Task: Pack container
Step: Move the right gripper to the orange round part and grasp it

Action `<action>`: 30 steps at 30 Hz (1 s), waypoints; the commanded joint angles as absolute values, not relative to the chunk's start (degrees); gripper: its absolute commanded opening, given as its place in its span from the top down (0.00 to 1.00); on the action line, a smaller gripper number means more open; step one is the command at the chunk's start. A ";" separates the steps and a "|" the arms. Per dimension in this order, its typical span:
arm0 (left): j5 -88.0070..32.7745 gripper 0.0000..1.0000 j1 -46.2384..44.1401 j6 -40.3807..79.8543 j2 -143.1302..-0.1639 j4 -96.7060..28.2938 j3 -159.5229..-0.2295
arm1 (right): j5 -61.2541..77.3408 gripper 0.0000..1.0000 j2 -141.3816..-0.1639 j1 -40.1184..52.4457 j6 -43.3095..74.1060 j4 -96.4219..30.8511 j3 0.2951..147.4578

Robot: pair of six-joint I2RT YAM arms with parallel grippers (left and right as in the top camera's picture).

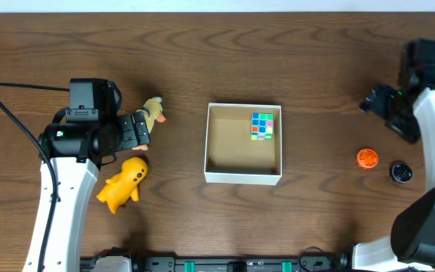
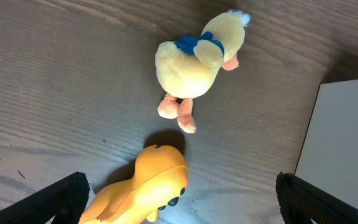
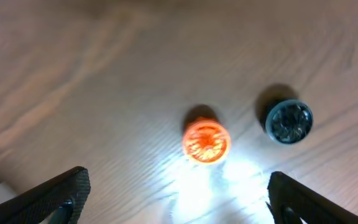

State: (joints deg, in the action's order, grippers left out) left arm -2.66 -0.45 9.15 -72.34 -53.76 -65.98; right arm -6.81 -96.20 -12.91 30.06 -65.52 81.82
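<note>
Left gripper, jaws wide, should centre over the pale-yellow plush duck, clear of the nearer glossy yellow toy, before closing.

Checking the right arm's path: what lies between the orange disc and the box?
Nothing. In the overhead view only bare table separates the orange disc from the box.

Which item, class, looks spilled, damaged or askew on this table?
Nothing stands out. The container sits square and intact, with the colourful cube in its far right corner.
</note>
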 commanded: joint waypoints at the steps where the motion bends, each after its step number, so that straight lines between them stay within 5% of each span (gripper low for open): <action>1: -2.57 0.02 -0.58 8.62 -72.62 -53.93 -66.98 | -3.11 0.05 -96.68 -15.64 29.39 -62.52 75.72; 24: -2.59 0.02 -0.58 8.62 -72.62 -53.93 -66.98 | -3.18 0.06 -96.68 -16.08 25.61 -37.54 52.75; 30: -2.57 0.02 -0.58 8.62 -72.62 -53.93 -66.98 | -3.16 0.12 -96.68 -16.08 25.34 -35.44 50.81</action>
